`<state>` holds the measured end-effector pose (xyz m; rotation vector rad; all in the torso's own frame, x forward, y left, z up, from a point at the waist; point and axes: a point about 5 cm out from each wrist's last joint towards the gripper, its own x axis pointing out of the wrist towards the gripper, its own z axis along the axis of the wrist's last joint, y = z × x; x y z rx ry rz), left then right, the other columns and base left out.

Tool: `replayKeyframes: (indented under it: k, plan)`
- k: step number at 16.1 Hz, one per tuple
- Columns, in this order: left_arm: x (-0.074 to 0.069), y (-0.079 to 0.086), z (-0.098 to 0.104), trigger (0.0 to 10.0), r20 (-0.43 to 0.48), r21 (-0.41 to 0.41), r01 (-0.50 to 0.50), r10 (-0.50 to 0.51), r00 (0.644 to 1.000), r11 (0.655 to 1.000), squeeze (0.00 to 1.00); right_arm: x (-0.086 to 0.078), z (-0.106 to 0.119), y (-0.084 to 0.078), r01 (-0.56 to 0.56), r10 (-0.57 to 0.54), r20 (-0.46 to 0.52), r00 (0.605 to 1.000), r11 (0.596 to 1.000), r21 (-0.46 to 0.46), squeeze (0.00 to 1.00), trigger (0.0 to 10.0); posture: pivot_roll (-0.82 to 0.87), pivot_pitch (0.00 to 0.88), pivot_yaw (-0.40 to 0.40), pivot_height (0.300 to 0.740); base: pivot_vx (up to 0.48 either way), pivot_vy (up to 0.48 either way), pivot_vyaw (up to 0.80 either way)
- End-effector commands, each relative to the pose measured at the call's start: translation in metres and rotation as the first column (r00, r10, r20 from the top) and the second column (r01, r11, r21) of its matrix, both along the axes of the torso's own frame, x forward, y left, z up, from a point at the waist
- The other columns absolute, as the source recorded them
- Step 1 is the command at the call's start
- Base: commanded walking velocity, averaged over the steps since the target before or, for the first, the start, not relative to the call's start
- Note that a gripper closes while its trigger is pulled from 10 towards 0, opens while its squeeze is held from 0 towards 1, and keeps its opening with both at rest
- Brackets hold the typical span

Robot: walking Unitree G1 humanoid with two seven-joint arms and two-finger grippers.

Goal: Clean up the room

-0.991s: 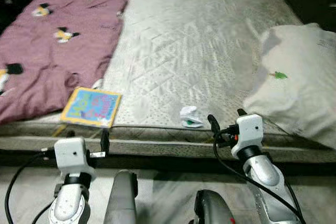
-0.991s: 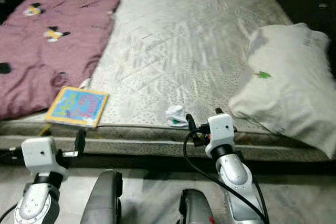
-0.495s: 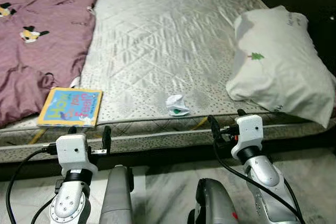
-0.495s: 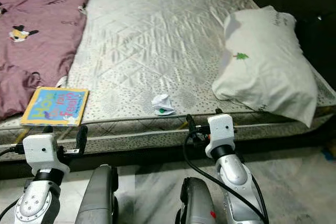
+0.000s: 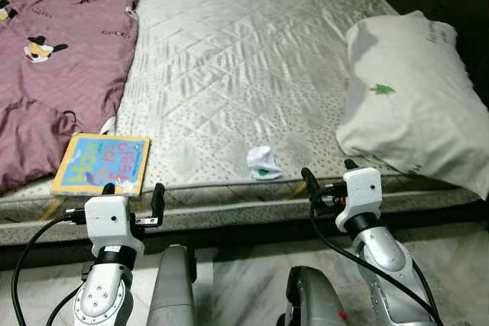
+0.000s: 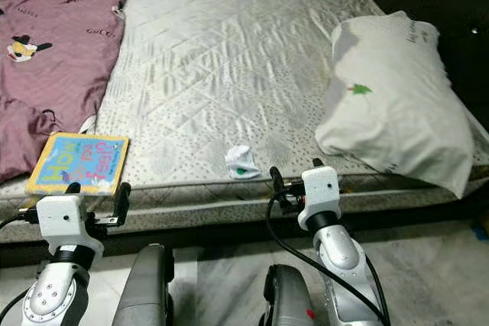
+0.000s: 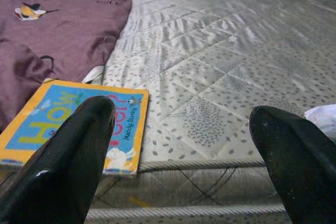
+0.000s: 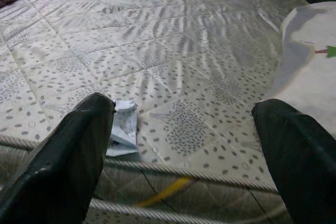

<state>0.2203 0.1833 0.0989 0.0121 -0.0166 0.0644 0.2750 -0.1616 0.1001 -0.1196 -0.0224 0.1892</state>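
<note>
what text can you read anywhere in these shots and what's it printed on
"How": large yellow letters on the blue cover of the picture book lying at the near edge of the mattress.
The book's pink last line reads "Feel?" and its small side print reads "Mandy Stanley".
Small print on the pillow is too small to read; on the purple blanket it reads "GUCCI".

Arms: 2 silver arms rise from the bottom of the head views, both bent upward with wrists level.
Left end effector (image 5: 131, 198): held low on the robot's left, its 2 black fingers (image 7: 68, 156) spread wide apart, holding nothing.
Right end effector (image 5: 327, 182): held low on the robot's right, its fingers (image 8: 65, 161) likewise spread wide and empty.
Cables: black cables loop from each wrist housing down along the forearms.
</note>
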Motion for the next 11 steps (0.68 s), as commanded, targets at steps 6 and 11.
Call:
replayKeyframes:
  k: [6, 11]
  plan:
    - [-0.0011, 0.0008, -0.0024, 10.0, -0.019, 0.0, 0.002, -0.002, 1.0, 1.0, 0.0, -0.0007, -0.0036, -0.0022, 0.008, -0.009, -0.013, 1.0, 1.0, -0.01, 0.0, 10.0, 0.1, 0.184, -0.033, 0.581, 0.096, 0.0, 0.0]
    - [-0.0005, 0.0005, -0.003, 10.0, -0.023, -0.004, 0.011, -0.011, 1.0, 1.0, 0.0, -0.0006, -0.0041, -0.0005, 0.006, -0.006, -0.011, 1.0, 0.999, -0.034, 0.0, 10.0, 0.1, 0.189, -0.03, 0.581, 0.0, 0.0, 0.11]
